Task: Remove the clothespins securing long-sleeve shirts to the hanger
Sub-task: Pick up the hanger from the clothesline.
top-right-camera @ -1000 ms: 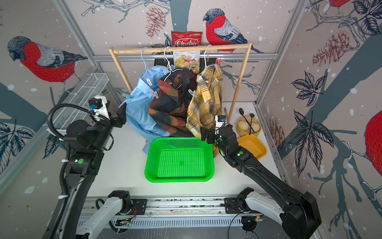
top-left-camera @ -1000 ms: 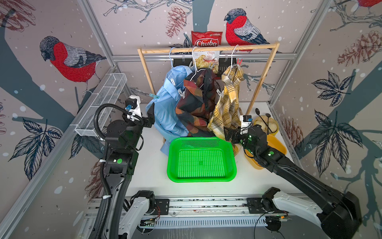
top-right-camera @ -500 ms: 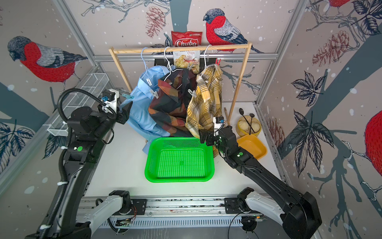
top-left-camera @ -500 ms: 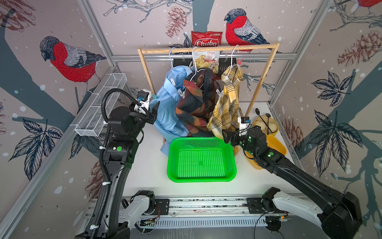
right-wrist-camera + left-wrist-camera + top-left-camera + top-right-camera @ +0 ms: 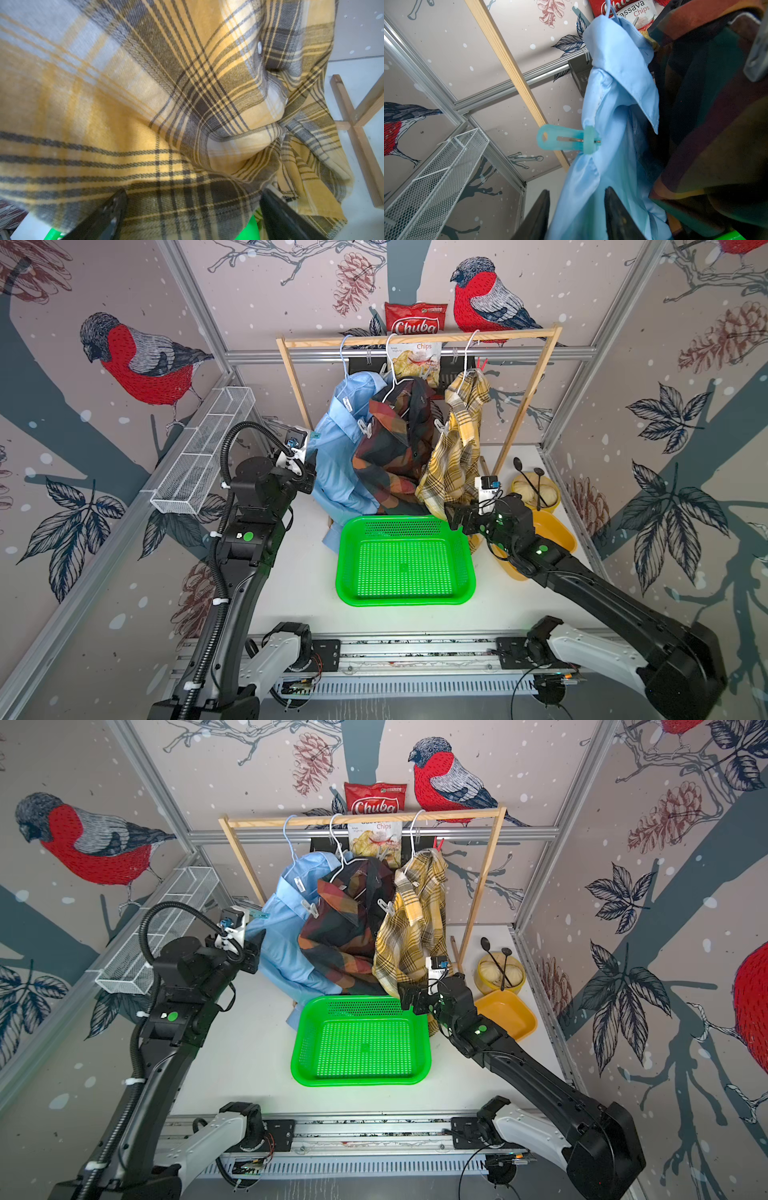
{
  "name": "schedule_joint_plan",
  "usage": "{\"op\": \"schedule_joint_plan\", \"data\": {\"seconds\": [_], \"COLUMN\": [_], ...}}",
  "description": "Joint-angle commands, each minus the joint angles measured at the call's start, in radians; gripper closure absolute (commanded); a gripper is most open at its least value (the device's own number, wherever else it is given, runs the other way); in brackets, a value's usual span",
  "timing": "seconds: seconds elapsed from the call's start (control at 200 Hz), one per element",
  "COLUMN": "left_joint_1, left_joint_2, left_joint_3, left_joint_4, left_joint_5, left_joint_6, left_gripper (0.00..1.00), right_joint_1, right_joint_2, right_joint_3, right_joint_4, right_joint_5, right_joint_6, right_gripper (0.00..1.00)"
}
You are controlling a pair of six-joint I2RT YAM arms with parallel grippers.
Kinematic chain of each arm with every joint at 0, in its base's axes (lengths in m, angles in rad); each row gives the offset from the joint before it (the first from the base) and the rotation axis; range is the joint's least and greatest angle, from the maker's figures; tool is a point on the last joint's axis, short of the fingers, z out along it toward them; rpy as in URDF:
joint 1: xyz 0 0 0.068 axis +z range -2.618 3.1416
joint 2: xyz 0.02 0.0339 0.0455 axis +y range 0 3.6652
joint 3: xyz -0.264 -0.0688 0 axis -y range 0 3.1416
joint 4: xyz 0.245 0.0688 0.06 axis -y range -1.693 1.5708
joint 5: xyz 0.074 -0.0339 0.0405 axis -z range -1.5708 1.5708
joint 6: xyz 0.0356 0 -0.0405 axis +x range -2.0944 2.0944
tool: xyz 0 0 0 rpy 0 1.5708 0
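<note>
Blue shirt (image 5: 612, 104) hangs between the half-parted jaws of the left gripper (image 5: 577, 193), near a teal clothespin (image 5: 562, 140). Plaid shirt (image 5: 187, 104) crowds the wide-open, empty right gripper (image 5: 193, 193).

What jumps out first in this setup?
A light blue shirt, a dark check shirt and a yellow plaid shirt hang side by side from a wooden rack at the back. A bright green basket sits in front of them. A teal clothespin grips the light blue shirt near the left gripper.
</note>
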Motion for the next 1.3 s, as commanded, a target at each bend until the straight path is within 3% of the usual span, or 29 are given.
{"op": "schedule_joint_plan", "data": {"seconds": [0.0,0.085,0.305,0.58,0.86,1.096,1.296], "left_joint_1": [0.0,0.0,-0.014,-0.041,-0.045,-0.052,-0.056], "left_joint_2": [-0.007,-0.016,-0.024,-0.023,-0.021,-0.009,-0.057], "left_joint_3": [-0.007,-0.013,-0.003,0.0,0.012,0.036,0.027], "left_joint_4": [0.044,0.046,0.033,0.013,0.034,0.056,0.113], "left_joint_5": [0.013,0.028,0.13,0.236,0.257,0.135,0.071], "left_joint_6": [0.003,-0.004,-0.049,-0.107,-0.167,-0.279,-0.375], "left_gripper": [0.63,0.67,0.88,0.85,1.0,1.0,1.0], "right_joint_1": [-0.001,-0.001,-0.001,0.002,0.007,0.029,0.128], "right_joint_2": [0.006,0.012,0.014,0.012,0.013,0.023,0.053], "right_joint_3": [0.0,0.005,0.008,0.016,0.02,0.03,0.08], "right_joint_4": [0.026,0.02,0.02,0.004,-0.002,-0.015,-0.047], "right_joint_5": [-0.013,-0.012,-0.009,0.003,0.008,0.026,0.121], "right_joint_6": [0.005,0.006,0.007,0.011,0.02,0.019,-0.007], "right_gripper": [0.0,0.0,0.0,0.0,0.0,0.0,0.0]}}
